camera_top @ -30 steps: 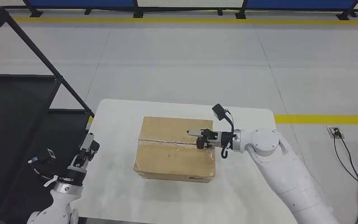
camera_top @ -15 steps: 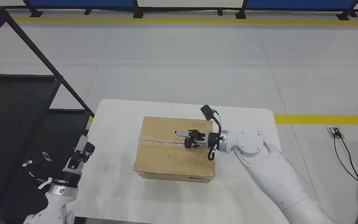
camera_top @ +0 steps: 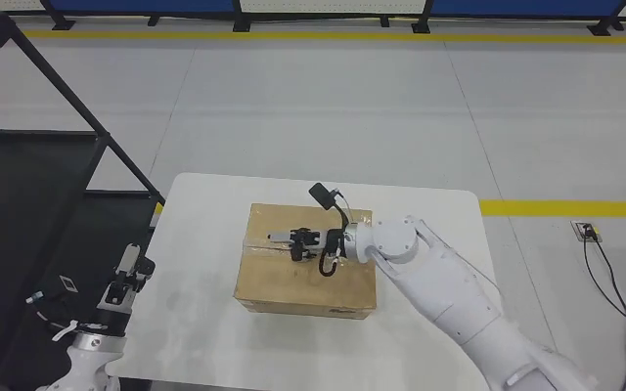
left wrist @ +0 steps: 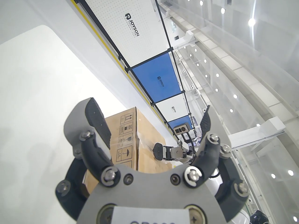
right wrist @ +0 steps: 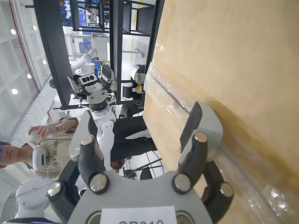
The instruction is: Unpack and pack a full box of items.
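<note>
Box [camera_top: 305,272] sits closed mid-table [camera_top: 205,225] (clear tape [right wrist: 163,87] along its top seam). Right gripper [camera_top: 279,238] lies over the top, jaws open, one finger against the tape. Left gripper [left wrist: 149,109] hangs beside the table's left edge, jaws open, empty.

Top view down on table [camera_top: 196,293], left wrist low, facing distant box [left wrist: 127,127], right wrist close along box

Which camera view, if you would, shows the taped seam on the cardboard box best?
The right wrist view: the taped seam runs close up, its wrinkles and slit plain. The top view shows a faint line across the cardboard box; the left wrist view catches wrinkled tape at its upper edge.
</note>
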`<state>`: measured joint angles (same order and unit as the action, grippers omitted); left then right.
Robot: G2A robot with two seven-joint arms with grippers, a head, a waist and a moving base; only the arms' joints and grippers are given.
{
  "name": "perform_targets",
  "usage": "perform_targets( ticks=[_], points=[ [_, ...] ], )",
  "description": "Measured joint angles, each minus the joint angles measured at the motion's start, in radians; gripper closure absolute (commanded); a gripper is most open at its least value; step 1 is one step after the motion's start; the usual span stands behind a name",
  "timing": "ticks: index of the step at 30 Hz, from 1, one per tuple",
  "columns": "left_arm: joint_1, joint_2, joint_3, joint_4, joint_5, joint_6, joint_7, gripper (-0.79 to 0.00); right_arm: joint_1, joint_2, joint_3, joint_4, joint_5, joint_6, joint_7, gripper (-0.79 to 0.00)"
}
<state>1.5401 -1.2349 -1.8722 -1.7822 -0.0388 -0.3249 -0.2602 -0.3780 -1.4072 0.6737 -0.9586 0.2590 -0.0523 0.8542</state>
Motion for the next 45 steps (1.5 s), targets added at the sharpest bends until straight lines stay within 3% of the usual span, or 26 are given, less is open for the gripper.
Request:
perform_targets(
  ticks=[6, 12, 28, 36, 45],
  points=[
    [0.01, 0.002, -0.017, 0.012, -0.023, -0.013, -0.006, -0.785, 0.068, -0.069, -0.081, 0.084, -0.003, 0.045, -0.032, -0.206],
    [0.017, 0.004, -0.032, 0.024, -0.047, -0.023, -0.015, -0.785, 0.126, -0.141, -0.148, 0.167, -0.017, 0.071, -0.065, -0.068],
    [0.009, 0.008, -0.035, 0.053, -0.073, -0.031, -0.035, -0.785, 0.205, -0.299, -0.228, 0.369, -0.046, 0.051, -0.088, 0.0],
    [-0.002, 0.009, -0.022, 0.053, -0.064, -0.025, -0.038, -0.785, 0.227, -0.321, -0.218, 0.432, -0.08, 0.03, -0.055, 0.0],
    [-0.024, 0.011, 0.003, 0.042, -0.04, -0.007, -0.041, -0.785, 0.218, -0.283, -0.169, 0.429, -0.14, 0.015, -0.037, 0.0]
  ],
)
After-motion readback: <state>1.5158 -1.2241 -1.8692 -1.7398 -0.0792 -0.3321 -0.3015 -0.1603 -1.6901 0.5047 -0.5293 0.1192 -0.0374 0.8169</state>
